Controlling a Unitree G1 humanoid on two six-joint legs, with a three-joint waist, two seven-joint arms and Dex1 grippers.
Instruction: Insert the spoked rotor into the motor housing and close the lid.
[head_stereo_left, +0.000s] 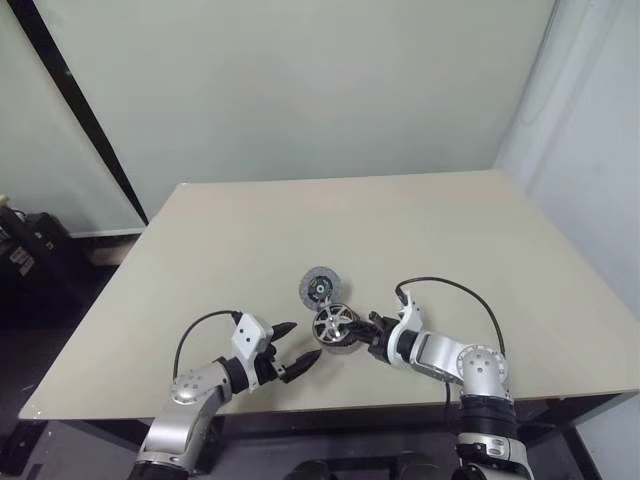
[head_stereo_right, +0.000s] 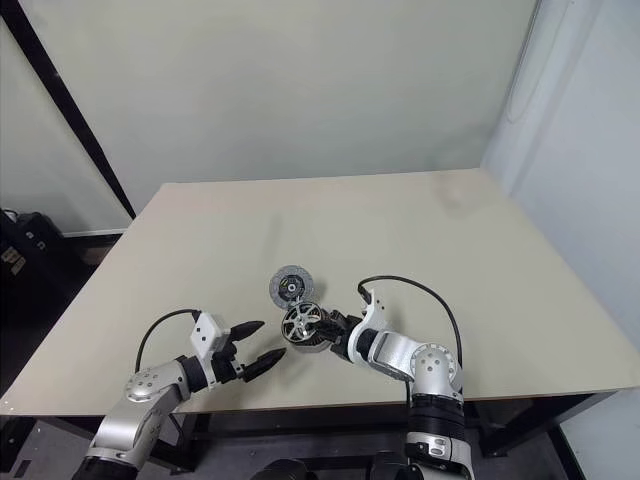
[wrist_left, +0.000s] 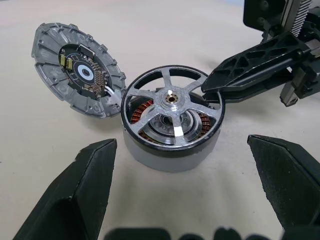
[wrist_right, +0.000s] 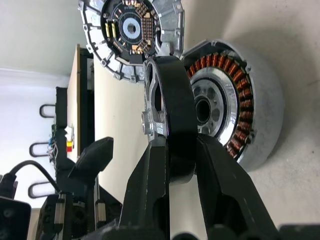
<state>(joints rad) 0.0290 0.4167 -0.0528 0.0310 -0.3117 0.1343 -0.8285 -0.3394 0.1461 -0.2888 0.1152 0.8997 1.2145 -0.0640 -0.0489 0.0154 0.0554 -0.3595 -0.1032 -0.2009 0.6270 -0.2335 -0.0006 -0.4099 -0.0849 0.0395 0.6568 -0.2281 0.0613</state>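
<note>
A pale beige tabletop (head_stereo_left: 420, 230) stands before a plain wall. Near its front edge, the right end effector (wrist_right: 172, 165) pinches the black rim of the spoked rotor (wrist_right: 167, 107), holding it over the motor housing (wrist_right: 240, 115), whose copper coils show beneath the spokes. The lid (wrist_left: 77, 70) leans against the housing at about eleven o'clock, ribbed rim showing. The left end effector (head_stereo_left: 297, 348) waits spread wide, empty, at about seven o'clock. Whether the rotor is fully seated is hard to make out.
</note>
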